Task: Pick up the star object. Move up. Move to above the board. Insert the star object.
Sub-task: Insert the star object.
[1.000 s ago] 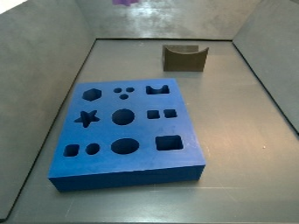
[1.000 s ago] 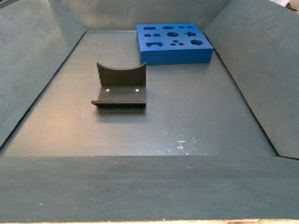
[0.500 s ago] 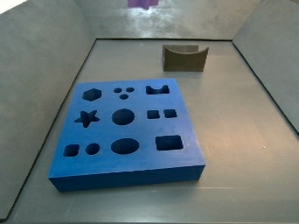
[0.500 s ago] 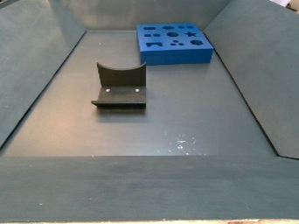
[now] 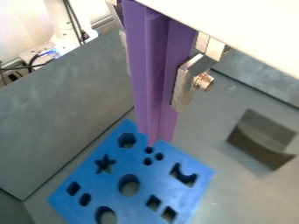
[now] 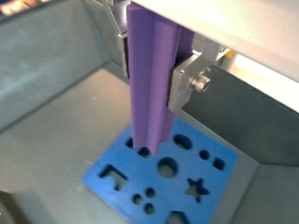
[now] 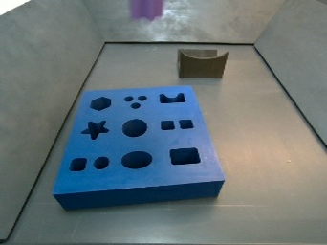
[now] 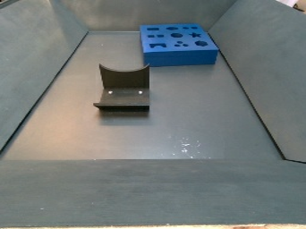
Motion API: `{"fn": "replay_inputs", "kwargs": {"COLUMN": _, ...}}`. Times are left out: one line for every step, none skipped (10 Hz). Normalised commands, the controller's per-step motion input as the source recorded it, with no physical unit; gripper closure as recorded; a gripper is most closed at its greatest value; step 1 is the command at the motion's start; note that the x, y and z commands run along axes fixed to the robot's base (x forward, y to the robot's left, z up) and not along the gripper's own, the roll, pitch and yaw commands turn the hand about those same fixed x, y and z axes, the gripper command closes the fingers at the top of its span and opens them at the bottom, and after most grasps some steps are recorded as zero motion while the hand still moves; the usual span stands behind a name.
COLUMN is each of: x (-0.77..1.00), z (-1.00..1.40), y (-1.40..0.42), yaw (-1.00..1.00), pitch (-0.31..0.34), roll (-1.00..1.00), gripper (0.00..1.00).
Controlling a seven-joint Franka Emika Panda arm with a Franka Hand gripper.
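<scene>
My gripper (image 5: 159,77) is shut on the star object (image 5: 152,114), a tall purple post that hangs upright between the silver fingers (image 5: 187,83). Both wrist views show it held high over the board (image 5: 126,182), a thick blue block with star, round and square holes. The same grip (image 6: 155,74) on the post (image 6: 149,122) shows over the board (image 6: 163,179). In a side view only the post's lower end (image 7: 147,8) shows at the top edge, far above the board (image 7: 138,144). The gripper is out of frame in the side view that shows the board (image 8: 177,45) at the far end.
The dark fixture (image 8: 122,89) with a curved notch stands on the grey floor apart from the board. It also shows in a side view (image 7: 202,62) and in a wrist view (image 5: 263,140). Sloping grey walls (image 7: 57,86) enclose the floor.
The purple post's lower end shows a little lower and larger at the top edge of a side view. The board and the fixture have not moved.
</scene>
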Motion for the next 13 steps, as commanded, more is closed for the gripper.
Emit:
{"fn": "replay_inputs", "kwargs": {"x": -0.7, "z": -0.71, "y": -0.57, "yaw": 0.0, "pitch": -0.081, "roll": 0.09, "gripper": 1.0}}
{"fn": "replay_inputs", "kwargs": {"x": -0.56, "z": -0.83, "y": -0.57, "yaw": 0.0, "pitch": -0.1, "roll": 0.0, "gripper": 1.0}}
{"fn": "replay_inputs", "kwargs": {"x": -0.46, "z": -0.84, "y": -0.57, "yaw": 0.0, "pitch": -0.123, "roll": -0.01, "gripper": 1.0}}
{"fn": "replay_inputs", "kwargs": {"x": -0.38, "z": -0.86, "y": -0.57, "yaw": 0.0, "pitch": -0.084, "roll": -0.03, "gripper": 1.0}}
{"fn": "replay_inputs", "kwargs": {"x": -0.24, "z": -0.86, "y": -0.47, "yaw": 0.0, "pitch": -0.029, "roll": -0.08, "gripper": 1.0}}
{"fn": "replay_inputs", "kwargs": {"x": -0.13, "z": -0.78, "y": -0.21, "yaw": 0.0, "pitch": -0.031, "roll": -0.15, "gripper": 1.0}}
{"fn": "replay_inputs", "kwargs": {"x": -0.02, "z": -0.69, "y": 0.0, "yaw": 0.01, "pitch": -0.033, "roll": -0.23, "gripper": 1.0}}
{"fn": "replay_inputs", "kwargs": {"x": -0.03, "z": -0.75, "y": 0.24, "yaw": 0.0, "pitch": -0.064, "roll": -0.22, "gripper": 1.0}}
{"fn": "replay_inputs", "kwargs": {"x": 0.0, "z": -0.14, "y": 0.0, "yaw": 0.04, "pitch": 0.0, "roll": -0.08, "gripper": 1.0}}
{"fn": "replay_inputs", "kwargs": {"x": 0.0, "z": -0.17, "y": -0.01, "yaw": 0.0, "pitch": -0.073, "roll": 0.0, "gripper": 1.0}}
{"fn": "replay_inputs", "kwargs": {"x": -0.41, "z": -1.0, "y": 0.0, "yaw": 0.0, "pitch": -0.15, "roll": 0.0, "gripper": 1.0}}
{"fn": "replay_inputs", "kwargs": {"x": -0.37, "z": -0.99, "y": 0.09, "yaw": 0.01, "pitch": -0.16, "roll": 0.0, "gripper": 1.0}}
{"fn": "replay_inputs", "kwargs": {"x": 0.0, "z": -0.44, "y": 0.2, "yaw": 0.15, "pitch": -0.154, "roll": -0.12, "gripper": 1.0}}
